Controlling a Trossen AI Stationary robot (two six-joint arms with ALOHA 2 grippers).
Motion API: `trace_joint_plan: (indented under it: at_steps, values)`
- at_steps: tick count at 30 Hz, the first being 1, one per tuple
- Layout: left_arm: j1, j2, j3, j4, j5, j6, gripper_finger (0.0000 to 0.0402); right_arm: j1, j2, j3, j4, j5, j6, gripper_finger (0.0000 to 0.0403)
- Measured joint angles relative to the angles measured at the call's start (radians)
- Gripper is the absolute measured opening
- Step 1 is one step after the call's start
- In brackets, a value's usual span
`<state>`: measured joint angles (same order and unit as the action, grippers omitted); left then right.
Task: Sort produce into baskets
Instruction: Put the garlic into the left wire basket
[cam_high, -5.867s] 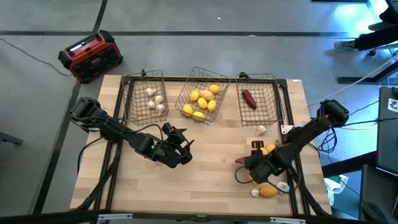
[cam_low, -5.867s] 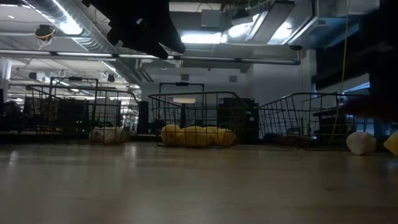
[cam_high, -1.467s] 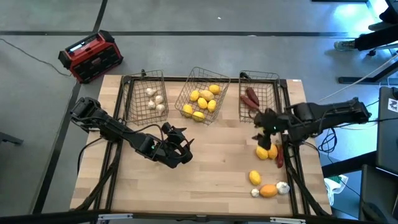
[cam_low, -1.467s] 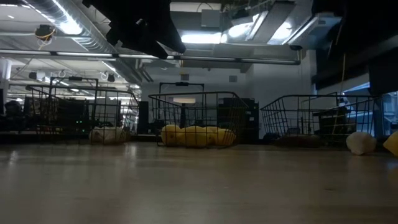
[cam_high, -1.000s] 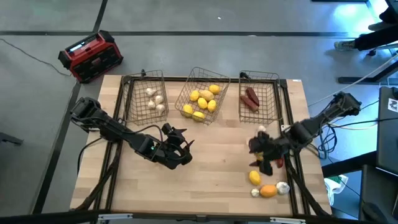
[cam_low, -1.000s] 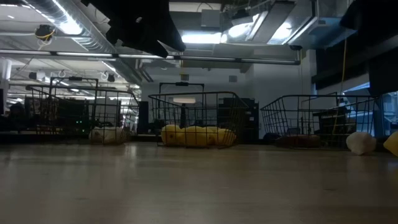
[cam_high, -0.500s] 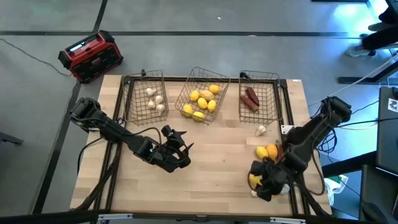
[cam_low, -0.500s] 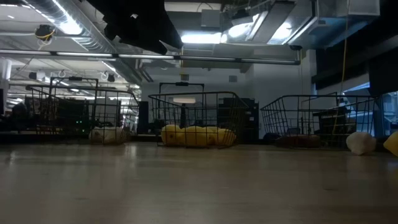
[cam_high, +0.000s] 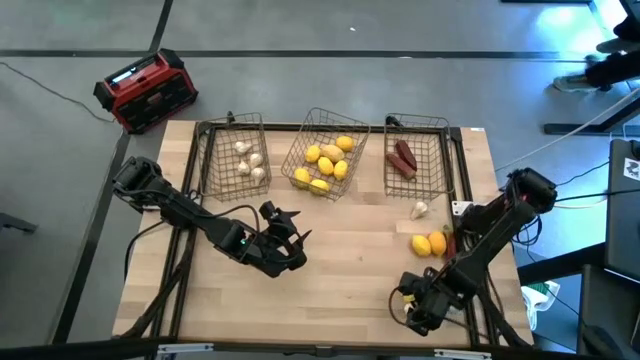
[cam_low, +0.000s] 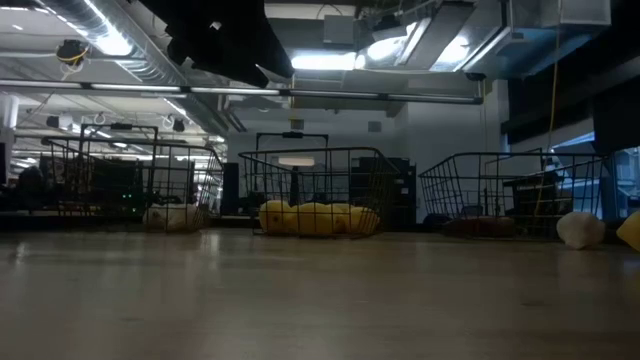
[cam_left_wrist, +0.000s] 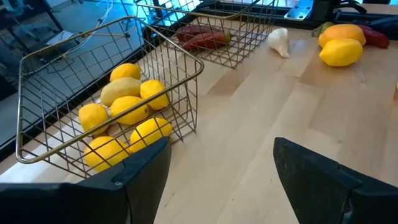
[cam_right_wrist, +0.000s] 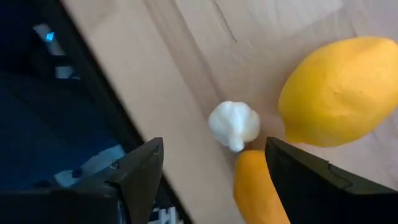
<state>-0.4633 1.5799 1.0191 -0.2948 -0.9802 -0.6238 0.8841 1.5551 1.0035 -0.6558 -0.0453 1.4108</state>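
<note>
Mostly sorted: baskets (cam_high: 322, 152) hold garlic, lemons, red peppers. Leftovers sit on the worktop (cam_high: 340, 270) by my right hand (cam_right_wrist: 214, 168), open and empty over a garlic bulb (cam_right_wrist: 234, 124). Left hand (cam_left_wrist: 221, 168) open, idle.

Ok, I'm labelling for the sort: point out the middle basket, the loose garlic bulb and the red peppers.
middle basket (cam_high: 309, 120), high view, far rim.
garlic bulb (cam_high: 420, 209), high view, its body.
red peppers (cam_high: 403, 158), high view, their middle.

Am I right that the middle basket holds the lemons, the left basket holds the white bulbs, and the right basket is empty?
Not quite: the right basket is not empty. The high view shows dark red pieces lying in it. The middle basket does hold lemons, and the left basket the white bulbs.
</note>
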Motion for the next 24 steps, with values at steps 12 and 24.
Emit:
trace_joint_plan:
  at_steps: [12,24]
  values:
    - [0.0,0.0,0.0,0.0,0.0,-0.011,0.0281,-0.001,0.114,0.0,-0.03,-0.009,-0.008,0.0279]
    - [-0.001,0.0,0.0,-0.001,0.0,-0.017,0.0281,0.0,0.146,0.0,0.01,-0.037,-0.06,0.0279]
